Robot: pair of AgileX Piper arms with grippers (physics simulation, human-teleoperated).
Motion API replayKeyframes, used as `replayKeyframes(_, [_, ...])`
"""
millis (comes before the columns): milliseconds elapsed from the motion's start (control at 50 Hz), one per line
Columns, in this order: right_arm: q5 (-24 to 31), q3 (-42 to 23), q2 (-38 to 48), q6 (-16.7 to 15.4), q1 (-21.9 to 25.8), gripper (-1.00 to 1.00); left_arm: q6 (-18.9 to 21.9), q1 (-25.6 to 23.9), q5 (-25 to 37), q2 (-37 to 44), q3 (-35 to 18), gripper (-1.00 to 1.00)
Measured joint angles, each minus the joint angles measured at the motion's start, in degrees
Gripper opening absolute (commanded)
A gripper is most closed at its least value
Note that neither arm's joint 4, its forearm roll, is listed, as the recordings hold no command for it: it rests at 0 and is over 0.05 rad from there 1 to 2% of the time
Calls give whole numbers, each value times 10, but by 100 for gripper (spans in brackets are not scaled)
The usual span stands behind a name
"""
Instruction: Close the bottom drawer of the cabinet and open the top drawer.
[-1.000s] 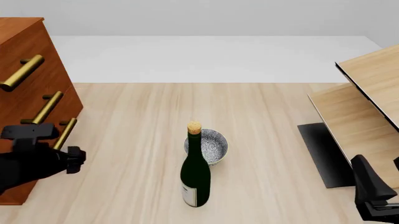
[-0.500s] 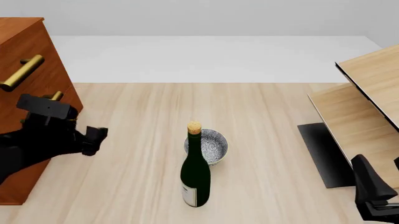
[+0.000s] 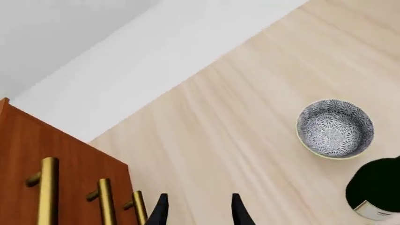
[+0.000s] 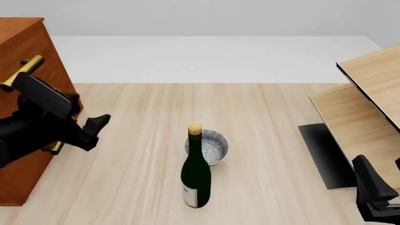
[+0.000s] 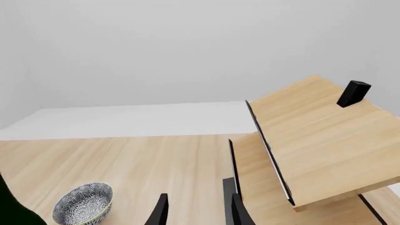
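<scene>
The reddish-brown cabinet (image 4: 25, 42) stands at the table's left edge. Its three brass handles show in the left wrist view, and the drawer fronts look flush with one another. The top drawer's handle (image 4: 22, 72) (image 3: 48, 192) is in the open. My left arm hides most of the bottom drawer's handle (image 4: 56, 147) (image 3: 138, 208) in the front view. My left gripper (image 4: 98, 128) (image 3: 198, 213) is open and holds nothing. It hovers just right of the cabinet front, touching no handle. My right gripper (image 5: 196, 213) (image 4: 378, 171) is open at the near right corner.
A dark green corked bottle (image 4: 196, 173) stands upright mid-table, with a patterned bowl (image 4: 210, 146) (image 3: 334, 127) just behind it. Pale plywood furniture (image 4: 366, 103) (image 5: 319, 140) on a black base plate (image 4: 325, 154) fills the right side.
My left gripper has risen from beside the bottom handle and swung up and to the right, away from the cabinet front. The drawers and the right arm have not moved.
</scene>
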Motion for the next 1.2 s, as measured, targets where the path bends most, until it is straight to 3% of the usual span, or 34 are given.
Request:
replayKeyframes(240, [0, 0, 0, -1, 0, 100, 74, 2, 1, -8, -12, 100])
replayKeyframes(460, [-1, 0, 0, -1, 3, 100, 182, 13, -20, -15, -3, 100])
replayKeyframes(600, [-1, 0, 0, -1, 2, 100, 230, 19, -28, -14, -6, 100])
replayKeyframes(1200, [-1, 0, 0, 1, 2, 100, 353, 96, -25, -51, -13, 100])
